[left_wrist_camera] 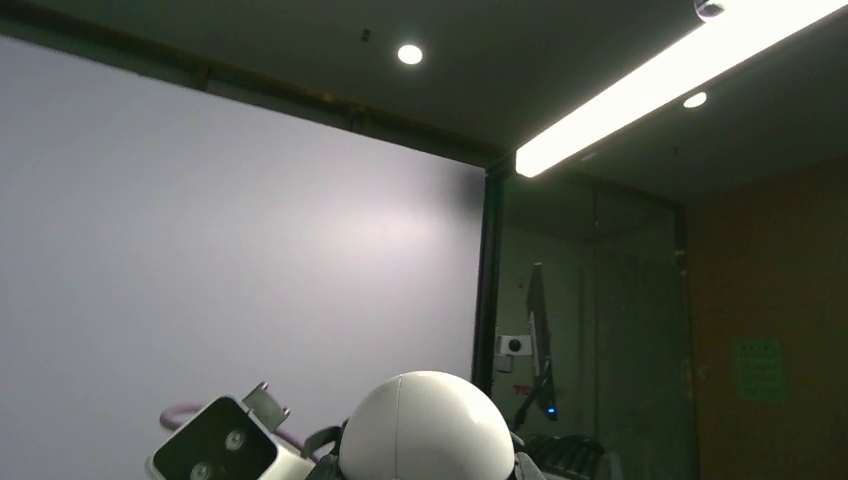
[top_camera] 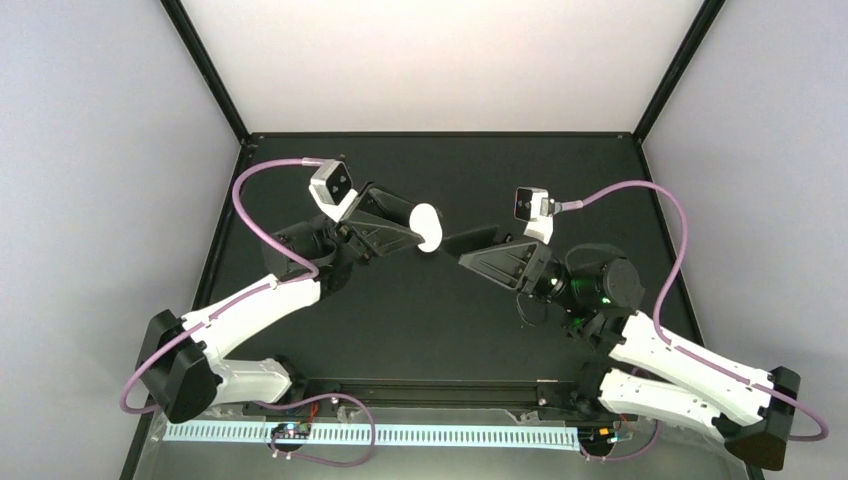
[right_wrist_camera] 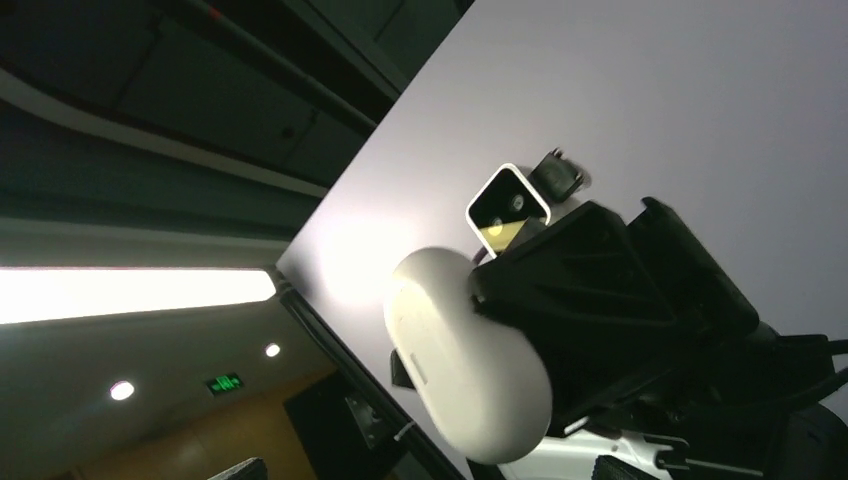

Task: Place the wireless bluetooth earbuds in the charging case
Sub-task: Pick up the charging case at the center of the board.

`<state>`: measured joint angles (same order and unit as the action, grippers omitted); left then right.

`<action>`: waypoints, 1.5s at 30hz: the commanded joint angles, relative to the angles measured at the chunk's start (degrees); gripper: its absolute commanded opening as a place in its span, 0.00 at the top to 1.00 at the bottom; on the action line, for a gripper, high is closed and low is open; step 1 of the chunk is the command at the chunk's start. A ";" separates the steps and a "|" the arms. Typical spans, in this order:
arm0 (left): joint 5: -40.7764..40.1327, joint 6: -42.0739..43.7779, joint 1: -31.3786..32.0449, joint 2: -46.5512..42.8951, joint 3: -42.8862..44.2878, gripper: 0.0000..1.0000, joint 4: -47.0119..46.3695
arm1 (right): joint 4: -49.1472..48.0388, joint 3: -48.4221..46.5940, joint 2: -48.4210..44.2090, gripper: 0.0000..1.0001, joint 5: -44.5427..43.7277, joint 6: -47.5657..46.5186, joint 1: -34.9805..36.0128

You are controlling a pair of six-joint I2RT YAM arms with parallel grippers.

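The white charging case (top_camera: 430, 232) is lifted off the table, and my left gripper (top_camera: 414, 227) is shut on it. In the left wrist view its rounded end (left_wrist_camera: 430, 425) fills the bottom centre, with a seam line down it. It looks closed. The right wrist view shows the case (right_wrist_camera: 465, 360) from the side, clamped by the left gripper's black fingers (right_wrist_camera: 590, 290). My right gripper (top_camera: 458, 244) points at the case from the right, a short gap away, open with nothing in it. The wireless bluetooth earbuds are out of view.
The black table (top_camera: 430, 330) lies beneath both arms, ringed by a black frame (top_camera: 205, 70) and pale walls. The right arm's wrist camera (left_wrist_camera: 215, 445) sits close to the case on its left in the left wrist view.
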<state>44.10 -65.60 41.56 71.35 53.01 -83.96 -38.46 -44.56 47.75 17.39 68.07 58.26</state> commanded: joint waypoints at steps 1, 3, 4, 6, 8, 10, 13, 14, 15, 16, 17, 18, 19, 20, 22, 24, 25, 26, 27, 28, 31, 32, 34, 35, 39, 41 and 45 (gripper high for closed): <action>-4.16 10.75 1.77 -1.19 2.41 0.87 -3.95 | -9.57 -0.71 2.12 0.15 -2.19 7.67 -1.51; -4.62 12.35 2.15 -1.04 3.44 0.88 -3.47 | -11.58 -1.49 3.44 0.16 -1.83 9.27 -1.97; -4.51 12.84 2.27 -0.81 4.16 0.88 -2.98 | -12.01 -2.10 3.99 0.17 -1.61 9.75 -2.08; -4.46 13.40 2.81 -0.16 5.30 0.88 -2.91 | -13.04 -3.54 5.05 0.19 -1.15 10.33 -2.23; -4.58 13.85 3.33 0.37 6.03 0.88 -3.03 | -13.96 -5.26 6.79 0.21 -0.08 11.29 -2.20; -4.65 14.44 4.05 0.77 6.53 0.89 -3.19 | -16.26 -6.29 8.62 0.25 0.69 12.83 -2.20; -4.78 15.54 5.01 1.22 6.93 0.89 -3.15 | -19.30 -6.40 9.86 0.32 -0.37 14.39 -2.23; -4.82 16.13 5.28 1.31 6.86 0.89 -3.13 | -20.07 -6.81 10.18 0.36 -0.24 14.51 -2.23; -5.17 16.77 5.48 1.33 6.82 0.90 -2.99 | -20.58 -7.35 10.69 0.38 0.13 14.73 -2.15; -5.58 17.29 5.61 1.33 6.64 0.90 -2.96 | -20.88 -8.19 11.25 0.39 0.97 15.04 -2.18; -6.07 17.82 5.70 1.33 6.54 0.90 -3.05 | -21.01 -8.78 11.83 0.40 1.94 15.40 -2.18; -6.50 18.32 5.72 1.33 6.49 0.90 -3.09 | -21.38 -9.35 12.36 0.40 2.92 15.85 -2.19; -6.75 18.79 5.72 1.38 6.55 0.91 -3.10 | -21.69 -9.53 12.74 0.40 3.43 16.28 -2.19; -7.15 19.22 5.79 1.42 6.64 0.91 -3.04 | -21.89 -9.63 13.02 0.40 3.71 16.66 -2.19; -7.63 19.90 5.86 1.58 7.03 0.91 -2.88 | -21.74 -9.73 13.31 0.40 4.16 16.95 -2.19; -7.86 20.32 5.91 1.60 7.69 0.92 -2.67 | -21.58 -9.69 13.27 0.41 4.25 17.08 -2.21; -7.85 20.46 5.95 1.60 8.04 0.92 -2.63 | -21.57 -9.70 13.38 0.43 4.24 17.17 -2.19; -7.83 20.46 5.98 3.09 8.47 0.92 -2.63 | -21.62 -9.83 13.43 0.45 4.31 17.14 -2.16; -7.80 20.50 6.07 3.51 8.77 0.92 -2.70 | -21.72 -10.03 13.50 0.47 4.44 17.10 -2.17; -7.74 20.58 6.16 3.88 8.99 0.92 -2.73 | -21.85 -10.25 13.61 0.48 4.63 17.09 -2.11; -7.72 20.69 6.40 4.52 9.12 0.92 -3.32 | -22.79 -10.63 13.75 0.54 4.73 17.18 -2.16; -7.78 20.60 6.55 4.70 9.12 0.92 -3.69 | -23.36 -10.56 13.74 0.55 4.50 17.27 -2.18; -7.71 20.67 6.84 4.97 9.12 0.92 -4.40 | -25.49 -10.04 13.85 0.55 3.52 17.84 -2.18; -7.81 20.70 7.01 5.15 9.06 0.92 -4.65 | -26.54 -9.76 14.03 0.55 3.05 18.22 -2.17; -8.16 21.33 7.15 5.34 8.91 0.91 -5.16 | -28.37 -9.46 14.18 0.57 1.79 18.55 -2.17; -8.19 21.44 7.23 5.35 8.95 0.90 -5.20 | -29.32 -8.67 14.13 0.57 0.94 18.74 -2.19; -8.05 21.65 7.35 5.17 8.95 0.90 -5.20 | -31.14 -6.03 13.13 0.55 -2.45 19.04 -2.17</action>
<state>36.23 -45.60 48.84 75.92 60.66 -84.31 -61.47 -52.07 62.83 19.40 86.56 56.23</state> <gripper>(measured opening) 0.294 0.431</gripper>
